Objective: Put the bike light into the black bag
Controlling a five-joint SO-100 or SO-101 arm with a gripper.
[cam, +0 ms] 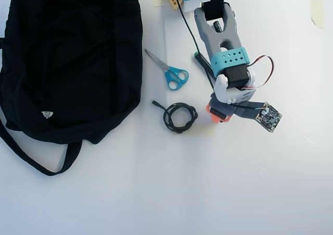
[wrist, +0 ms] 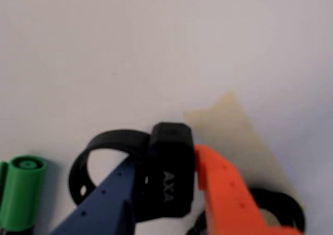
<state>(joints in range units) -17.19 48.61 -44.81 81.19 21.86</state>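
The bike light (wrist: 167,190) is a small black block marked "AXA" with a black loop strap (wrist: 91,159) curling off to its left. My gripper (wrist: 166,159) is shut on it, with the blue finger (wrist: 106,198) on its left side and the orange finger (wrist: 223,193) on its right. In the overhead view my gripper (cam: 217,112) points down at the table and hides the light. The black bag (cam: 73,58) lies far to the left there, with a small white label (cam: 47,114) and a long strap (cam: 31,159).
A green marker (wrist: 21,193) lies just left of the strap. A coiled black cable (cam: 179,118) lies left of my gripper and shows in the wrist view (wrist: 283,206). Teal-handled scissors (cam: 169,71) lie between the arm and the bag.
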